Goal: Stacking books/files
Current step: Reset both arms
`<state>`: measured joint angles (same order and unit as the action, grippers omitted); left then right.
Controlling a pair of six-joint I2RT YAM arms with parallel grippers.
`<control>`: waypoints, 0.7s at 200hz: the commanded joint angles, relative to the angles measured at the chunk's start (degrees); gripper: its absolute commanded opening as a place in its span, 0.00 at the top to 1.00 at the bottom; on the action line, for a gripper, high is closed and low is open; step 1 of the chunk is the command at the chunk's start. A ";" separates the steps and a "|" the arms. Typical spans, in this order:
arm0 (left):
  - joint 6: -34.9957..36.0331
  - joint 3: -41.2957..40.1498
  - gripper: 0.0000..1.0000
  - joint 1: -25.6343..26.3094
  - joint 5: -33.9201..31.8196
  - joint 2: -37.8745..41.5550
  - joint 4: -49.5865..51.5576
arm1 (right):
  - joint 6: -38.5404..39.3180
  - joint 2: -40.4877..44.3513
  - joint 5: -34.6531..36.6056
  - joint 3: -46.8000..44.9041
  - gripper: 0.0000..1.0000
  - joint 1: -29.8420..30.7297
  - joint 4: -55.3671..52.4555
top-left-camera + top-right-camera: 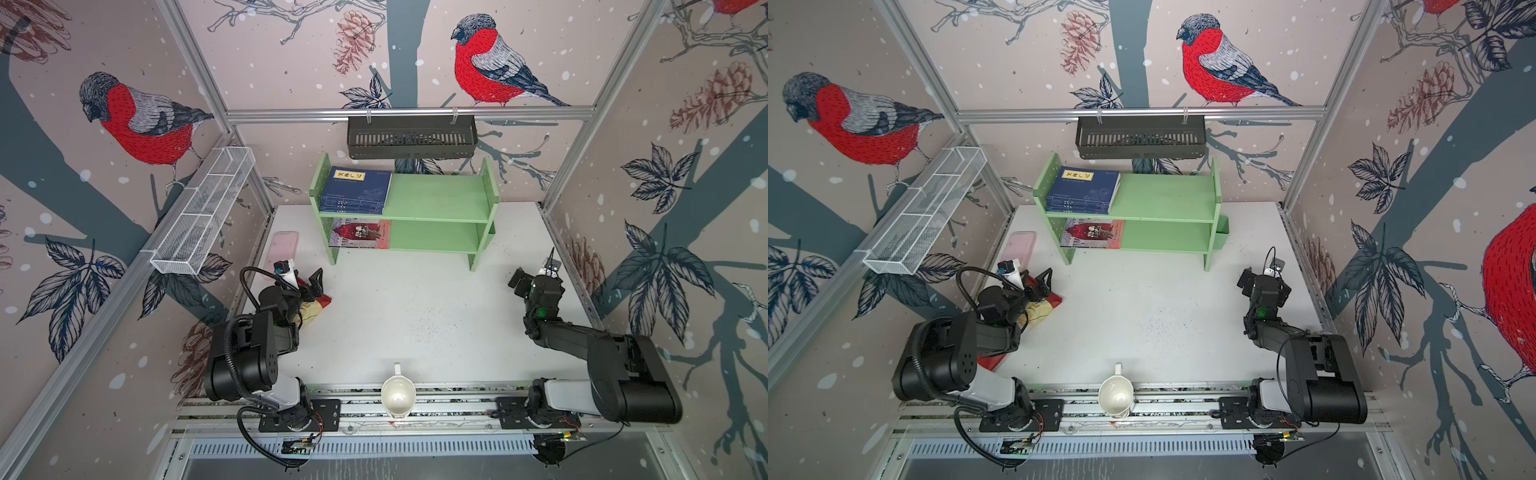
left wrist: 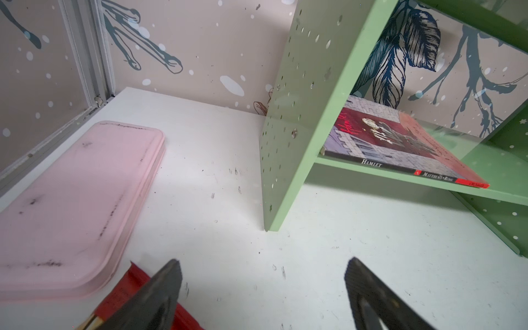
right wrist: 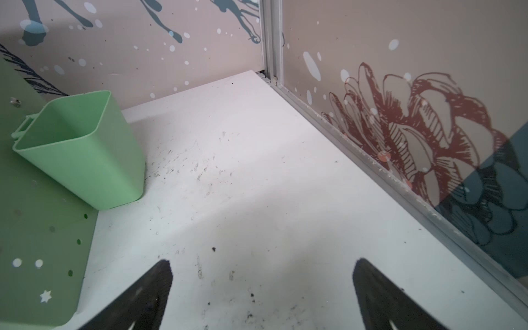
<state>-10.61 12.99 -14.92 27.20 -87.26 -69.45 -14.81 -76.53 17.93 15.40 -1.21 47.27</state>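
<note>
Your navy books (image 1: 357, 188) lie flat on one another at the left end of the top board of the green shelf (image 1: 440, 198). They sit against its side panel, which likely keeps the pile square. The pink-and-red book (image 2: 400, 143) lies alone on the lower board beneath them, so the stack looks one book short. The shelf stands at the counter's (image 1: 415, 316) far edge. Near the counter's left edge your left end effector (image 2: 263, 265) has its jaws wide apart with nothing between them. It hangs over the red crisp bag (image 2: 134, 288), just beside the pink case (image 2: 77, 200); you cannot tell whether it touches the bag. Your right end effector (image 3: 261, 265) is spread wide and empty near the right edge.
</note>
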 commanded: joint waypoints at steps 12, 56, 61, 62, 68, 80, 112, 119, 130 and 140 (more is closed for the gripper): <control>0.54 -4.49 0.04 -0.20 1.41 -0.79 -17.58 | 1.96 1.68 -0.62 -3.43 0.00 -0.39 12.42; 1.43 -7.28 0.03 0.31 0.67 -1.50 -23.37 | 2.86 -2.23 -0.31 -10.75 0.00 -0.38 30.35; 1.38 -7.29 0.03 0.33 0.58 -1.66 -23.59 | 3.29 -2.99 -0.65 -10.91 0.00 -0.31 31.78; 1.38 -7.29 0.03 0.33 0.62 -1.67 -23.65 | 3.38 -3.09 -0.72 -10.87 0.00 -0.30 31.90; 1.25 -7.29 0.03 0.41 0.44 -1.75 -23.75 | 3.77 -3.26 -1.52 -10.40 0.00 -0.14 31.14; 1.59 -7.45 0.03 0.75 -0.94 -1.37 -23.22 | 4.42 -4.71 -1.63 -9.87 0.00 0.39 31.34; 4.72 -8.90 0.04 5.46 -11.65 -1.30 -23.27 | 6.88 -9.95 -3.68 -8.17 0.00 1.21 34.08; 5.07 -9.16 0.03 5.92 -12.02 -2.47 -24.25 | 6.91 -8.94 -4.29 -6.71 0.00 1.21 29.62; 4.94 -9.88 0.03 6.39 -12.22 -5.45 -29.94 | 6.68 -8.31 -4.42 -4.92 0.00 1.21 25.53; 4.60 -10.12 0.03 6.39 -13.87 -4.66 -28.80 | 6.89 -9.37 -4.03 -5.26 0.00 1.21 27.91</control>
<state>-7.49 3.64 -9.04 18.46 -91.31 -90.04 -9.04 -85.25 14.87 9.32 -0.03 75.37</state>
